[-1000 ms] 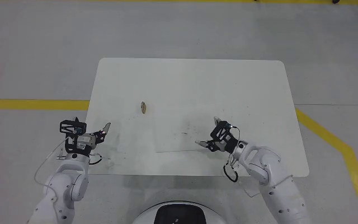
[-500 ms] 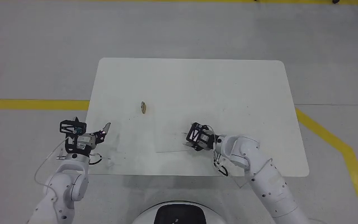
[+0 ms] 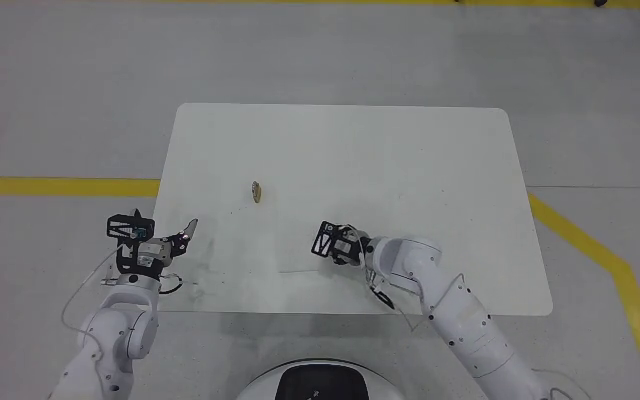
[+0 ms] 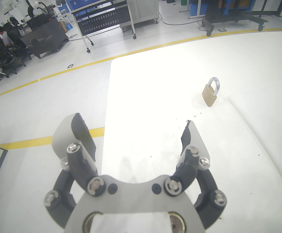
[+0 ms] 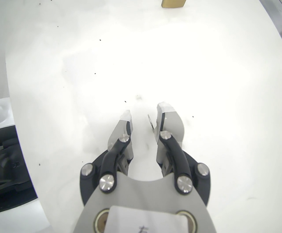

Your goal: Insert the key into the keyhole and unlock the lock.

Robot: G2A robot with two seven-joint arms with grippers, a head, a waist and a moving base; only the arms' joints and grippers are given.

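The key [image 5: 151,123] is a thin sliver of bright metal seen almost edge-on in my right wrist view. It lies in the gap between the right gripper [image 5: 145,111] fingers, tight against the inner face of one finger and clear of the other. That hand is therefore only partly closed and not clamped on the key from both sides (I cannot tell whether the key rests on the table or clings to the pad). From above, the right gripper [image 3: 328,243] sits low over the near middle of the white table [image 3: 400,150], pointing towards the padlock [image 3: 257,191]. The padlock stands well apart from it, left of the table's centre. In the left wrist view the padlock [image 4: 210,95] stands on its base with its brass body slightly tilted and its silver shackle uppermost. Only the bottom of its brass body [image 5: 173,3] shows at the edge of the right wrist view. The left gripper [image 4: 134,128] is spread wide and holds nothing. It hangs at the table's near left edge [image 3: 183,236], facing the table's far side. A few dark specks [image 5: 100,40] dot the tabletop, and a yellow floor line [image 3: 80,186] runs past the table.
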